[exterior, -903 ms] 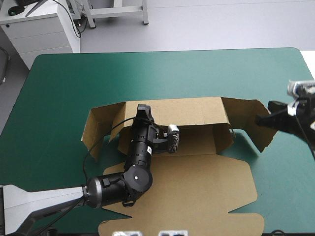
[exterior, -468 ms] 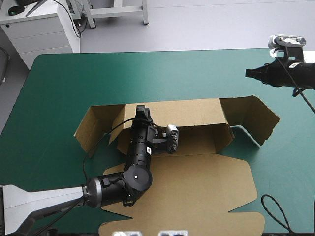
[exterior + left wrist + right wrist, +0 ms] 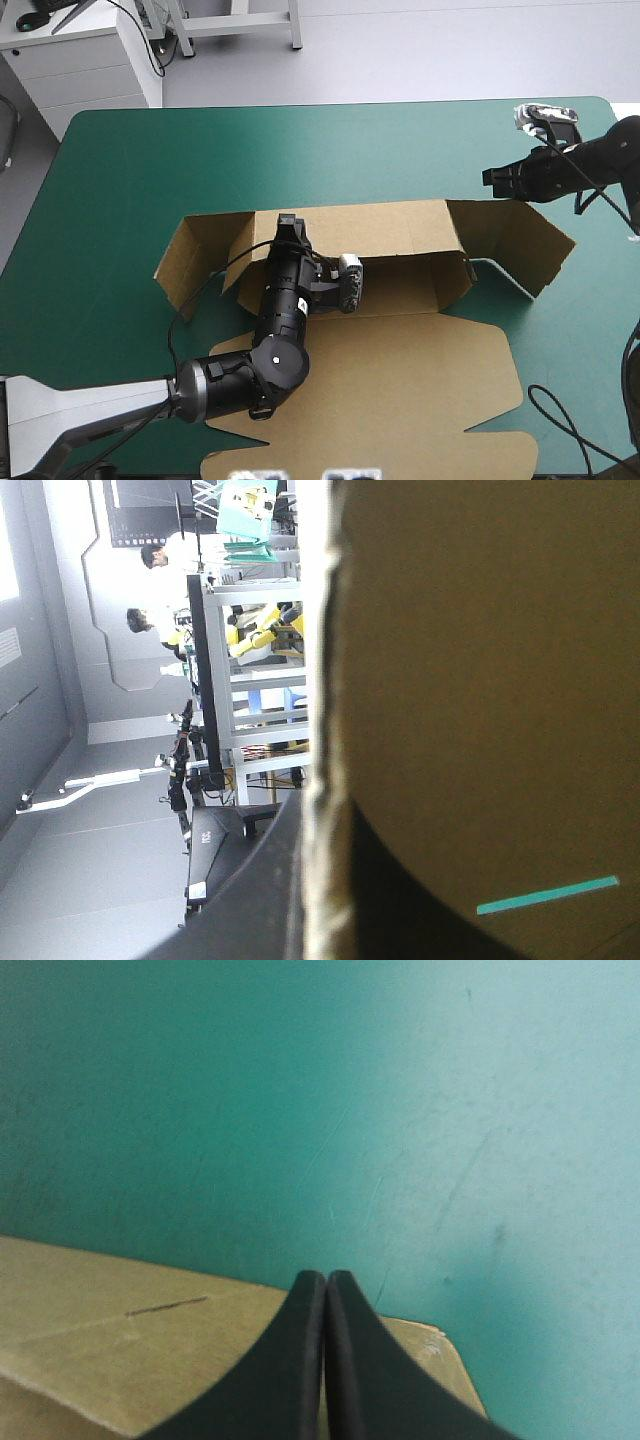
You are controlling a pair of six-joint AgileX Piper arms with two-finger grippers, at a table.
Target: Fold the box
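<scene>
High view: brown box (image 3: 400, 350) on teal-green bench (image 3: 300, 150), walls raised, lid flat toward near edge. On back wall's top edge, left end effector (image 3: 290, 224) clamped; left wrist view alone shows board edge pinched in it. Beyond right flap, right end effector (image 3: 497, 180) closed to a point; right wrist view shows flap corner under it.

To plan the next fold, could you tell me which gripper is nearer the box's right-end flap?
Right. The right gripper, shut, hangs at the far edge of the flap; the left gripper is clamped on the back wall of the box, toward its opposite end.
</scene>
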